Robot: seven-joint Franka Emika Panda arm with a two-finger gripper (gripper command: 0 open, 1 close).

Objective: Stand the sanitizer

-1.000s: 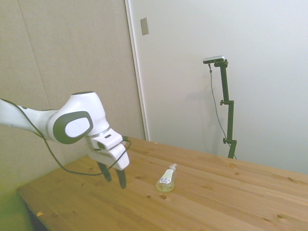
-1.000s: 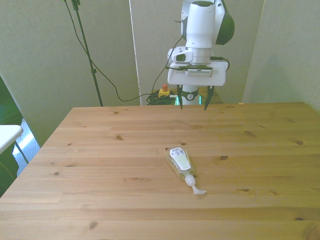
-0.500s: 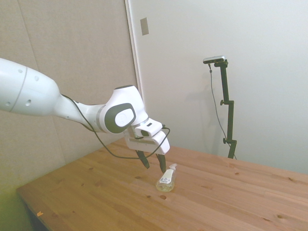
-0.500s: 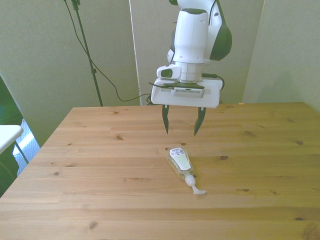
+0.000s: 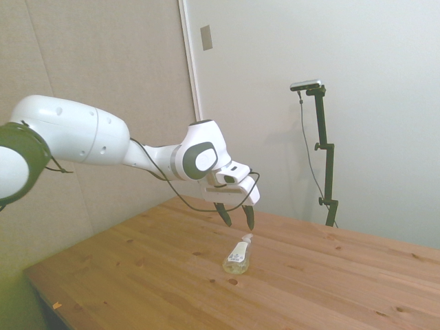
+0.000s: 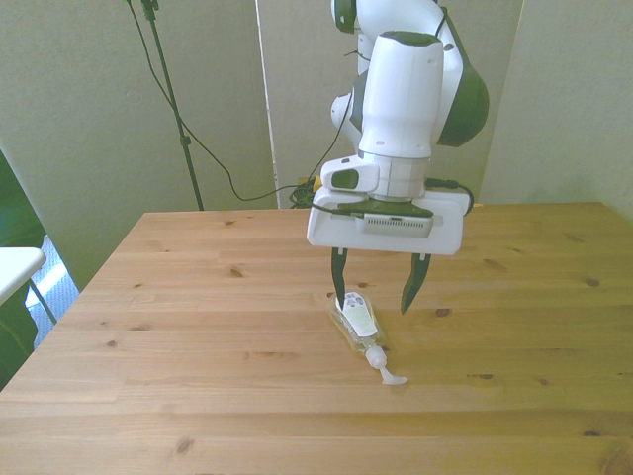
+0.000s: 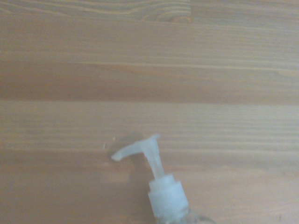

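A: Item one, the small slim clear plastic sanitizer bottle with yellowish liquid, white pump top and white label [image 6: 358, 326]: where is it recorded?

B: It is listed flat on the wooden plank table [image 6: 198, 297], pump end turned toward the front view's near edge.

A: Item two, the white two-finger gripper [image 6: 375, 287]?

B: It is entered as spread wide, nothing held. Within seconds it is carried from the far edge to just above the bottle. The approach is judged nearly complete; grasping is not yet done.
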